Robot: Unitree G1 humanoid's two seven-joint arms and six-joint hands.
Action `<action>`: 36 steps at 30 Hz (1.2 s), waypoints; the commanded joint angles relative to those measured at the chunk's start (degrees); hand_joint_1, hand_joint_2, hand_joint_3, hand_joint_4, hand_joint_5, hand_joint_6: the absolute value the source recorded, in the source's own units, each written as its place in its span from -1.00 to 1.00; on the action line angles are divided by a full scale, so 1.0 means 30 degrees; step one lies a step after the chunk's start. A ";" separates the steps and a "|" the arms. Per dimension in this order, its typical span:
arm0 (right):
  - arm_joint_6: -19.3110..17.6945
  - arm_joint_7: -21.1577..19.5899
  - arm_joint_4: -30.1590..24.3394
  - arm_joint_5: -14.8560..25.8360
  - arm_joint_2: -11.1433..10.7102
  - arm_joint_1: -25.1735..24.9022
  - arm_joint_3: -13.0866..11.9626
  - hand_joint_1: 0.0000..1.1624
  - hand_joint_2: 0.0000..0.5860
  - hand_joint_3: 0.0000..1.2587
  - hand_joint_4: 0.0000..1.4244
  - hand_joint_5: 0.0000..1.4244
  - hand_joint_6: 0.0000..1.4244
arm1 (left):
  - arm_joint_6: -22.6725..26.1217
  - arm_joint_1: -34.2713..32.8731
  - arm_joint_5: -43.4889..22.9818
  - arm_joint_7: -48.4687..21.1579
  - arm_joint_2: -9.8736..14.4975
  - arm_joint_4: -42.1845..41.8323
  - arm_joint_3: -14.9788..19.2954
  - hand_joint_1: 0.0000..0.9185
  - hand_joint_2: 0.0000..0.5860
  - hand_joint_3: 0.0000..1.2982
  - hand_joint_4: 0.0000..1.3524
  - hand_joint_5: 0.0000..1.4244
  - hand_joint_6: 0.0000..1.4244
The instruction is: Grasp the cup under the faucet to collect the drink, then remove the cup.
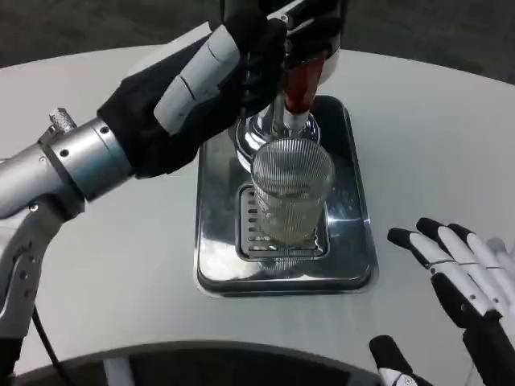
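Observation:
A clear ribbed glass cup [291,189] stands upright on the slotted grate of a shiny steel drip tray [213,193], right under the faucet [296,112] with its red tap handle [303,84]. My left hand [213,76] reaches in from the left, above and behind the cup, and its open dark fingers reach across the top of the tap handle. My right hand [463,277] hovers at the lower right, clear of the tray, fingers spread with nothing in them. The liquid level in the cup is hard to tell.
The white round table [96,241] spreads all around the tray. Its dark front edge curves along the bottom of the picture. The dispenser's chrome base [261,133] stands at the tray's back.

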 commanded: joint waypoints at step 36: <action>0.3744 0.0203 0.0916 0.0939 -0.0025 -0.1259 0.1751 -0.14 0.40 -0.80 -0.86 -0.90 -0.89 | -0.8305 0.1223 0.8596 0.0274 0.3978 -0.3777 -0.1548 -1.00 -0.74 -1.00 -1.00 -0.95 -1.00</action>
